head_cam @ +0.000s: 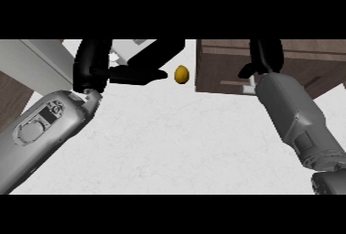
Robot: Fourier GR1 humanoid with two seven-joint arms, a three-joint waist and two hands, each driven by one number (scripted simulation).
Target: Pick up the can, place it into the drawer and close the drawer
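Observation:
No can shows in the head view. A brown wooden drawer (218, 64) takes up the upper right, with a pale handle-like strip (233, 83) on its near face. My right hand (265, 55) reaches over the drawer from its grey forearm (297, 119) and runs out of the picture's top edge, so what it may hold is hidden. At the upper left my left hand (91, 64) rests open, fingers up and thumb pointing right, holding nothing.
A small yellow egg-shaped object (181, 74) lies on the white counter (169, 137) between the hands, just left of the drawer. A pale grey block (40, 52) and a brown panel (12, 93) stand at the far left.

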